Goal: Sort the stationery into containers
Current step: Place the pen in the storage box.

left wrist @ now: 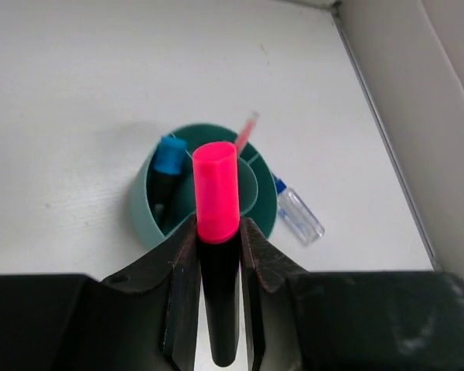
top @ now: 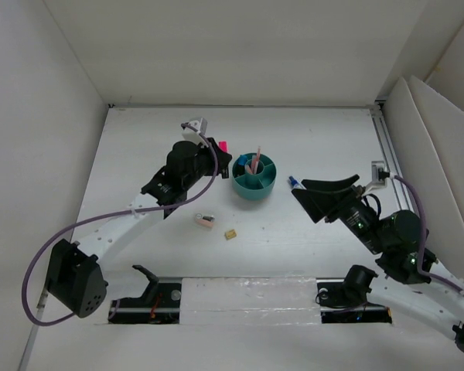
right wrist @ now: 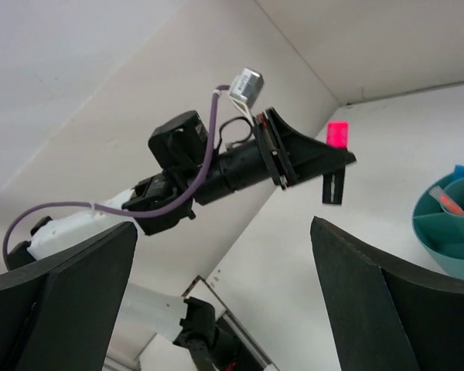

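On the far left, my left gripper point(top: 222, 157) is clamped on a black marker point(left wrist: 217, 193) with a pink cap. The two fingers press its barrel from either side, and the pink end sticks out past the fingertips. From the overhead camera that marker hangs off the table just left of the teal organizer point(top: 252, 194), not touching it. In the left wrist view the pink cap lines up over the organizer's near side.

Further toward me on the table lies the pale pink eraser point(top: 204, 221). The small tan block point(top: 230, 233) is just to its right, apart from it, and both sit in front of the organizer, outside it.

The organizer stands upright near the middle of the table. A blue-capped marker point(left wrist: 168, 158) stands in one of its outer compartments on the left in the wrist view. A thin pink-orange pen point(left wrist: 246, 133) leans out on the far side, but I cannot tell which compartment it is in.

Just right of the organizer, the small clear bottle point(left wrist: 298, 214) with a blue cap lies on its side on the table.

On the right, my right gripper point(top: 308, 196) has its fingers spread wide with nothing between them. Its tips point toward the bottle and sit very near it, though I cannot tell whether they touch. Its own camera looks across at the left arm and shows the organizer's rim at the right edge.
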Controlling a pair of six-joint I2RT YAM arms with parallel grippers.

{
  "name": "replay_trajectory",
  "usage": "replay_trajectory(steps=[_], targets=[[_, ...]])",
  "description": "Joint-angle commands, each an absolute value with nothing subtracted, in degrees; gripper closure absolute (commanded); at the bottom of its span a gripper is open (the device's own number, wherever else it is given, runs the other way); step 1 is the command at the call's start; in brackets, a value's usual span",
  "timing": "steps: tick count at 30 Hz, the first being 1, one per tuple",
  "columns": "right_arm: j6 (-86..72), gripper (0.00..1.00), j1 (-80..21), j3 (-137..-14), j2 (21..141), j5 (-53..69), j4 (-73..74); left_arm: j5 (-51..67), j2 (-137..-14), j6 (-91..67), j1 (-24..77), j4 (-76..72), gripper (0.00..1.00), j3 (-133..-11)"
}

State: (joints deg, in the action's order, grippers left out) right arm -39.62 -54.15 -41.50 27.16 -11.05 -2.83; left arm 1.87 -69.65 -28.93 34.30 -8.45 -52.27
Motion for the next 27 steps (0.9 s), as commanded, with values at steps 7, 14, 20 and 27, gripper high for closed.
replay_trajectory(steps=[7,14,20,27], targets=[[-40.3,0.00,-54.8,-38.1,19.9,-11.4,2.6,-2.3,-75.0,-29.4,32.2,-25.0,1.00,-55.5],[-42.1,0.00,-54.8,-37.1,15.2,-9.6,5.7,-4.5,-79.3,-28.1,32.2,-31.9,1.00,-54.3],[-42.1,0.00,-54.8,-37.1,13.1,-7.8,7.6,-3.8,-81.6,-27.1,32.2,-33.6,1.00,-54.7],[-42.1,0.00,-54.8,-37.1,11.9,-6.8,8.8,-3.3,-87.6,-27.1,32.2,-34.8,1.00,-55.9]])
